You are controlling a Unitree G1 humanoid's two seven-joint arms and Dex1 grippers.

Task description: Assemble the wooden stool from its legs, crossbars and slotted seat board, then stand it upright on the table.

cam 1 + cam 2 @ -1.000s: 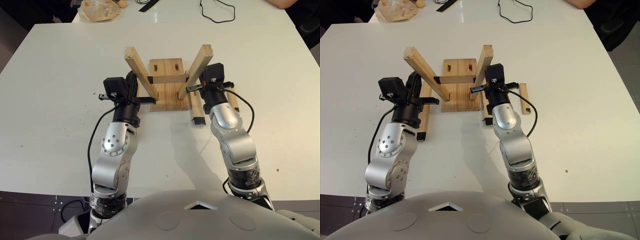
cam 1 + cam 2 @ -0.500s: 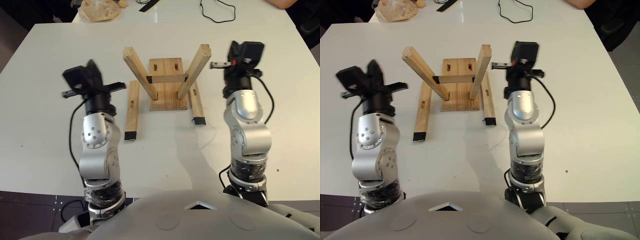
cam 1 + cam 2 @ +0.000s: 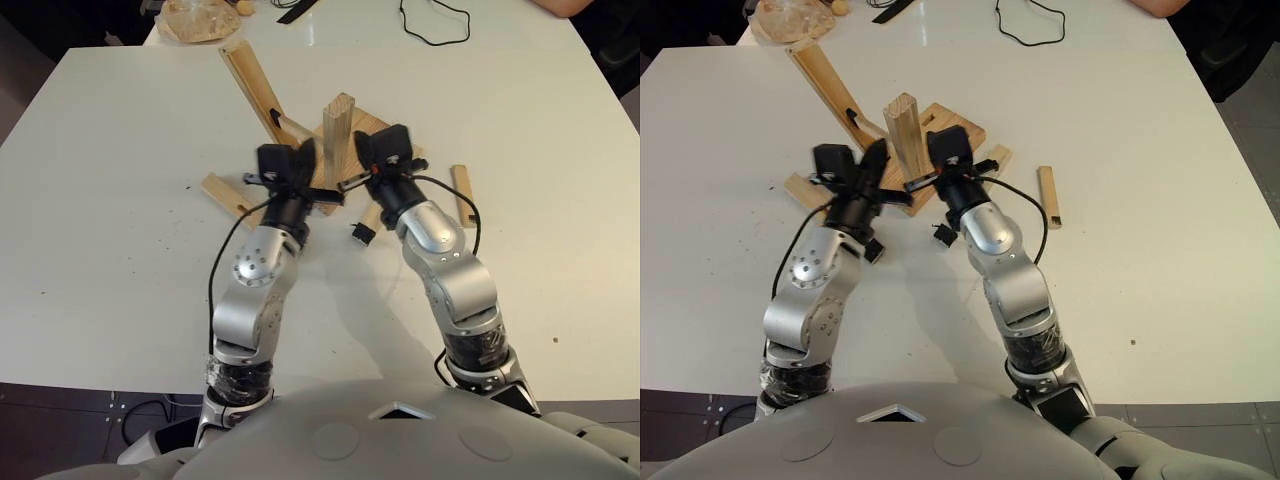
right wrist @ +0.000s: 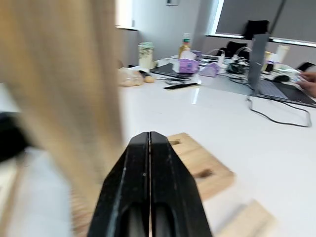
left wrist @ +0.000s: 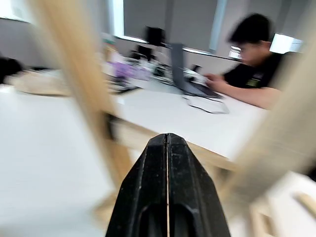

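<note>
The partly built stool lies skewed on the white table. Its slotted seat board [image 3: 372, 130] is flat, one leg [image 3: 338, 125] stands up from it, and another leg [image 3: 252, 80] leans away to the far left. A loose leg [image 3: 224, 194] lies left of my left gripper [image 3: 302, 160]. A loose black-tipped leg [image 3: 368, 218] lies under my right arm. A short crossbar [image 3: 460, 188] lies to the right. Both grippers sit close to the upright leg, the right gripper [image 3: 385, 152] just beside it. Each is shut with nothing between the fingers [image 5: 167, 148], [image 4: 149, 148].
A clear bag [image 3: 200, 18] of items rests at the table's far left corner. A black cable [image 3: 435, 25] loops at the far edge. Bare table stretches on both sides and in front of the arms.
Both arms swung inward from wide apart to the stool. The stool frame has turned and shifted toward the far left, and the loose legs have been knocked to new spots.
</note>
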